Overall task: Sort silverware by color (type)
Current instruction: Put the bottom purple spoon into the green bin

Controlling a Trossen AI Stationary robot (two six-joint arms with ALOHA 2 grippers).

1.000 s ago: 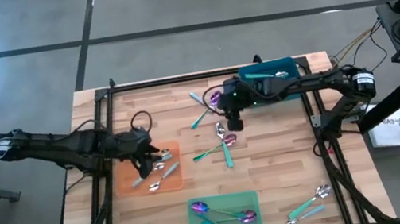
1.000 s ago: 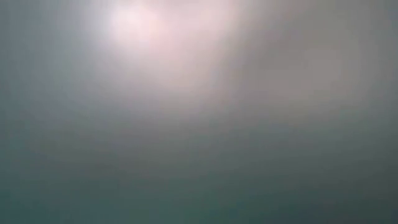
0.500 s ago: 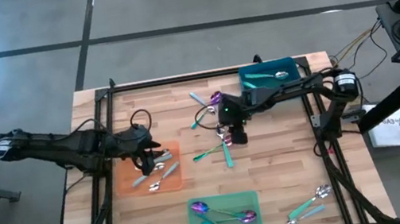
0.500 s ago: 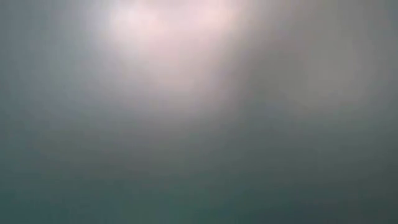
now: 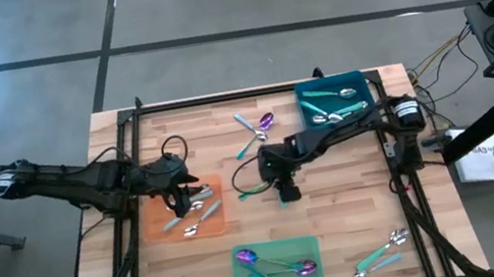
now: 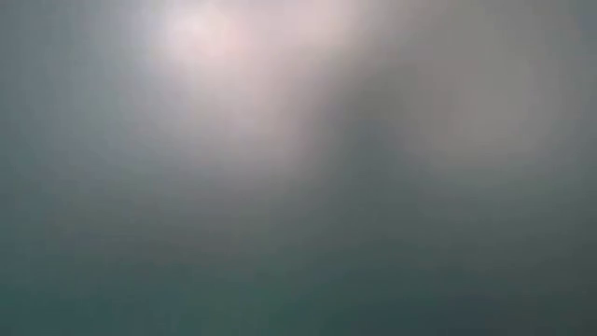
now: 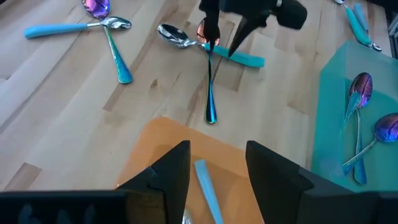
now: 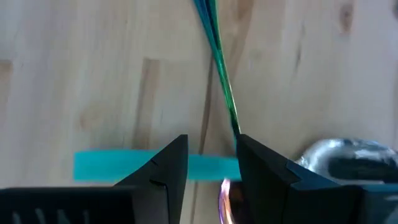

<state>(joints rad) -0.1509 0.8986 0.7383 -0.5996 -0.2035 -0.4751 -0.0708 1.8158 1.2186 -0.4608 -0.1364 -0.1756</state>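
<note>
Shifted from beside teal bin point(image 5: 334, 102) toward bench point(image 5: 338, 213) centre: right tool point(image 5: 287, 190), fingers parted, straddling teal-handled spoon point(image 7: 210, 87), nothing grasped. Purple-headed spoons point(image 5: 278, 271) on green mat point(image 5: 306, 246) at near edge. Left tool point(image 5: 181, 206) released, over orange mat point(image 5: 156, 222) holding silver spoons point(image 5: 197, 212).

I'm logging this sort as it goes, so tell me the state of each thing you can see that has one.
left gripper: open, over the orange mat, a pale blue handle between its fingers.
right gripper: open, low at table centre, straddling a teal-green handle.
teal bin: holds several spoons.
green mat: holds purple-headed spoons.
low view: shows nothing usable.
</note>
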